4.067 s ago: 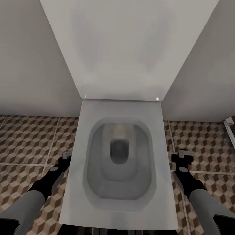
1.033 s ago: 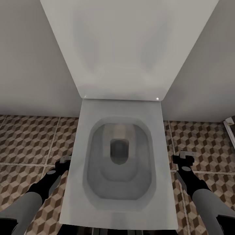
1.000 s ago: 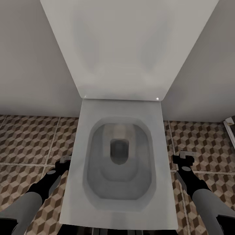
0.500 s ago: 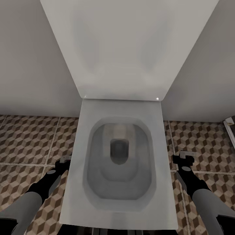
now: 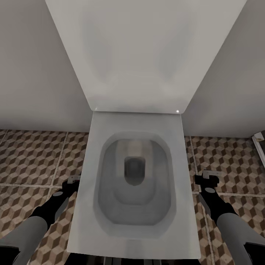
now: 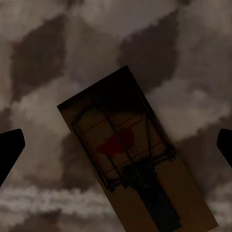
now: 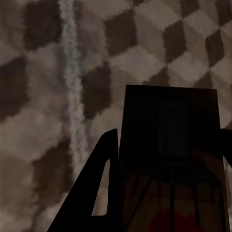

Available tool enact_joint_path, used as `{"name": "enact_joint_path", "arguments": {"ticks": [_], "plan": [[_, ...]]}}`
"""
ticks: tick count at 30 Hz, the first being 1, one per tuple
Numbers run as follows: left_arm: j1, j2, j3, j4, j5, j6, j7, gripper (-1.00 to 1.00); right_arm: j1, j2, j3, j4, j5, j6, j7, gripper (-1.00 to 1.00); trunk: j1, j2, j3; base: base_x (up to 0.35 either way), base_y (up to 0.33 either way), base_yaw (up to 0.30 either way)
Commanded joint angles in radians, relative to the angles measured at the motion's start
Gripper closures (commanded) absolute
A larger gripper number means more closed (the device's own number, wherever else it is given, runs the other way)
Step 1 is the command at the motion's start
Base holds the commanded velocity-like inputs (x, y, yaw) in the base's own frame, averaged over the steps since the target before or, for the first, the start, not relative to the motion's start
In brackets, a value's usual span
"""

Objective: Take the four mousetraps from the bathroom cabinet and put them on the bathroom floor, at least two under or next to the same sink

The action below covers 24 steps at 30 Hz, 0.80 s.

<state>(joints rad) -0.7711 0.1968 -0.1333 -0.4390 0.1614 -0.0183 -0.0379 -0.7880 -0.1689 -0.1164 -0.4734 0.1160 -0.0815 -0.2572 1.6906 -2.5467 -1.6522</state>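
A tan mousetrap (image 6: 126,145) with dark wire and a red spot lies flat on the cube-patterned bathroom floor (image 5: 33,158). My left gripper (image 5: 74,179) hangs over it, open, its dark fingertips (image 6: 9,151) spread wide on either side. A second mousetrap (image 7: 170,154), dark in shadow, sits between the fingers (image 7: 104,186) of my right gripper (image 5: 208,177), which is shut on it a little above the tiles. The two arms reach down on either side of the toilet. The cabinet and the sink are out of view.
A white toilet (image 5: 92,162) with its lid raised stands straight ahead between my arms, against a pale wall (image 5: 33,73). Patterned tiles run to its left and right. The corner of a white fixture (image 5: 259,137) pokes in at the right edge.
Since four seconds ago both arms have dropped slightly toward the floor. Over the last second nothing has moved.
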Motion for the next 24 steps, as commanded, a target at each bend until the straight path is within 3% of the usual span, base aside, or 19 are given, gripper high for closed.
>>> {"name": "enact_joint_path", "arguments": {"ticks": [1, 24], "plan": [[0.0, 0.001, -0.006, 0.0, 0.01, -0.002, 0.0, -1.0, -0.001, 0.001, -0.005, 0.001, 0.01, -0.001, -0.001, 1.0, 0.0, 0.0, 0.0, 0.0, 0.0, 0.0], [0.0, 0.02, -0.007, -0.025, 0.011, 0.025, 0.0, -1.0, -0.001, 0.002, -0.007, -0.002, 0.006, 0.04, 0.001, 1.0, 0.0, 0.0, 0.0, 0.0, 0.0, 0.0]]}}
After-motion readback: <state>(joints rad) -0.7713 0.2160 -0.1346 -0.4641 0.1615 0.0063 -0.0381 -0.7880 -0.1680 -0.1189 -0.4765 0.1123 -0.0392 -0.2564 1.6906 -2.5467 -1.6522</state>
